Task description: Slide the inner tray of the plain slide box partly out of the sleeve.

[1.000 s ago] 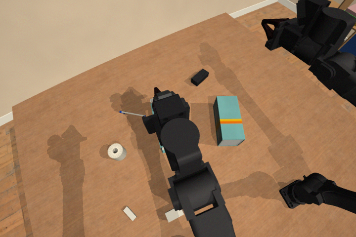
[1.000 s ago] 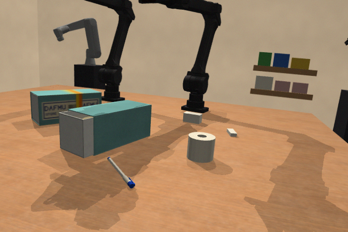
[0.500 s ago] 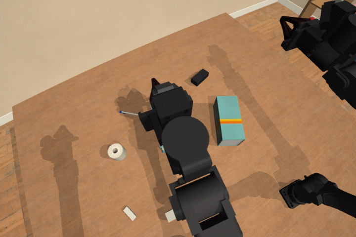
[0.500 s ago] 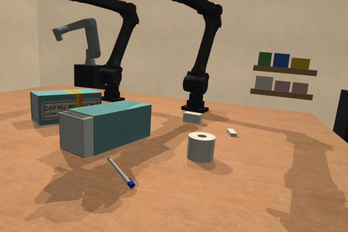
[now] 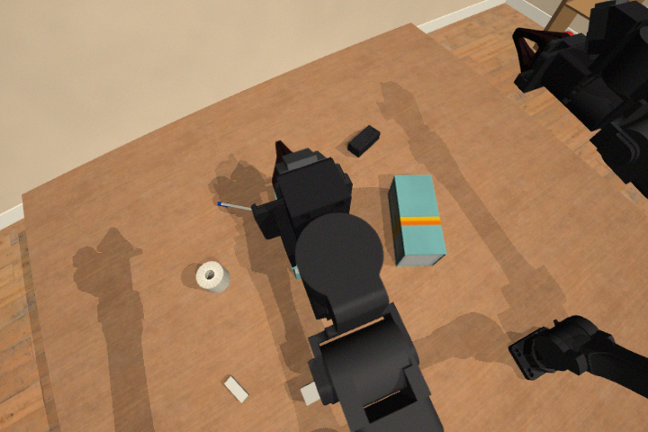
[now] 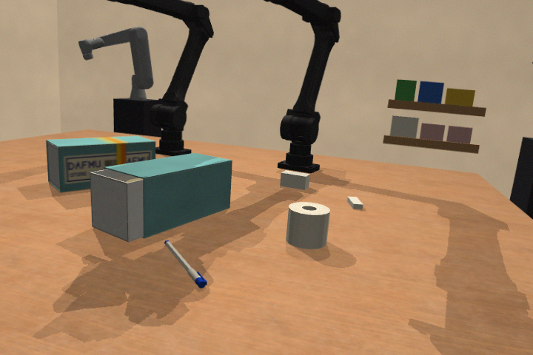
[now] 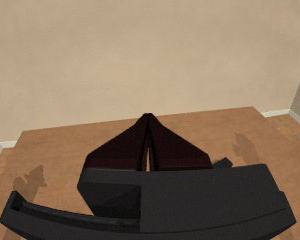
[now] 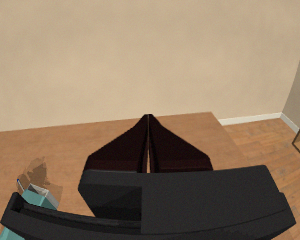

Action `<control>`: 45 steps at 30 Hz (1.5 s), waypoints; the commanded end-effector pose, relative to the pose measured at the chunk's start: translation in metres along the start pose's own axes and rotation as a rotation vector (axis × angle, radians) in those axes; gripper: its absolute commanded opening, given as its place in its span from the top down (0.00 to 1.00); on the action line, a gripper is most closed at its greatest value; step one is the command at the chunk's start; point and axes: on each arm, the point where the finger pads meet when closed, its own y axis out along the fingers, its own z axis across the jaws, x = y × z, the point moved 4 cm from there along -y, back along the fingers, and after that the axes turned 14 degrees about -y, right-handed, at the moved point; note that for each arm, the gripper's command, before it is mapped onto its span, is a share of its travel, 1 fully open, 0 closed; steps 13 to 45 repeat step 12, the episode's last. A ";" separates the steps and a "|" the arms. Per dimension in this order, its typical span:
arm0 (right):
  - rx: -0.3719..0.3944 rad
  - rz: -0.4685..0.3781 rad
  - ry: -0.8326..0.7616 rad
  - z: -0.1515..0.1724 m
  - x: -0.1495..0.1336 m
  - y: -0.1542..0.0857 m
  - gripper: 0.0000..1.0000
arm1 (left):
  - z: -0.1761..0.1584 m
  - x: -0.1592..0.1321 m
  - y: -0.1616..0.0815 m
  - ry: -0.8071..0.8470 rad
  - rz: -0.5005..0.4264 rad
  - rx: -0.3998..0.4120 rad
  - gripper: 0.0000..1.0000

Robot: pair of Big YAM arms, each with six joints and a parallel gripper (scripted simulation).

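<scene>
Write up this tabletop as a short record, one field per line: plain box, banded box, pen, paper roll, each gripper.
plain slide box: tray showing beyond sleeve
banded box: tray not extended, standing apart from the plain one
pen: lying flat, blue-tipped
paper roll: upright
left gripper: shut, empty
right gripper: shut, empty
</scene>
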 end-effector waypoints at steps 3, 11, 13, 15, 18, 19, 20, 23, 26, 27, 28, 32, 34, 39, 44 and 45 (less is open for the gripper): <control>-0.005 -0.049 -0.012 -0.002 0.025 0.005 1.00 | -0.011 0.019 -0.006 -0.013 -0.035 -0.022 1.00; -0.008 -0.060 -0.013 -0.003 0.031 0.006 1.00 | -0.008 0.010 -0.005 -0.013 -0.020 -0.019 1.00; -0.008 -0.060 -0.013 -0.003 0.031 0.006 1.00 | -0.008 0.010 -0.005 -0.013 -0.020 -0.018 1.00; -0.008 -0.060 -0.013 -0.003 0.031 0.006 1.00 | -0.008 0.010 -0.005 -0.013 -0.020 -0.018 1.00; -0.008 -0.060 -0.013 -0.003 0.031 0.006 1.00 | -0.008 0.010 -0.005 -0.013 -0.020 -0.018 1.00; -0.008 -0.060 -0.013 -0.003 0.031 0.006 1.00 | -0.008 0.010 -0.005 -0.013 -0.020 -0.018 1.00; -0.008 -0.060 -0.013 -0.003 0.031 0.006 1.00 | -0.008 0.010 -0.005 -0.013 -0.020 -0.018 1.00; -0.008 -0.060 -0.013 -0.003 0.031 0.006 1.00 | -0.008 0.010 -0.005 -0.013 -0.020 -0.018 1.00; -0.008 -0.060 -0.013 -0.003 0.031 0.006 1.00 | -0.008 0.010 -0.005 -0.013 -0.020 -0.018 1.00; -0.008 -0.060 -0.013 -0.003 0.031 0.006 1.00 | -0.008 0.010 -0.005 -0.013 -0.020 -0.018 1.00; -0.008 -0.060 -0.013 -0.003 0.031 0.006 1.00 | -0.008 0.010 -0.005 -0.013 -0.020 -0.018 1.00; -0.008 -0.060 -0.013 -0.003 0.031 0.006 1.00 | -0.008 0.010 -0.005 -0.013 -0.020 -0.018 1.00; -0.008 -0.060 -0.013 -0.003 0.031 0.006 1.00 | -0.008 0.010 -0.005 -0.013 -0.020 -0.018 1.00; -0.008 -0.060 -0.013 -0.003 0.031 0.006 1.00 | -0.008 0.010 -0.005 -0.013 -0.020 -0.018 1.00; -0.008 -0.060 -0.013 -0.003 0.031 0.006 1.00 | -0.008 0.010 -0.005 -0.013 -0.020 -0.018 1.00; -0.008 -0.060 -0.013 -0.003 0.031 0.006 1.00 | -0.008 0.010 -0.005 -0.013 -0.020 -0.018 1.00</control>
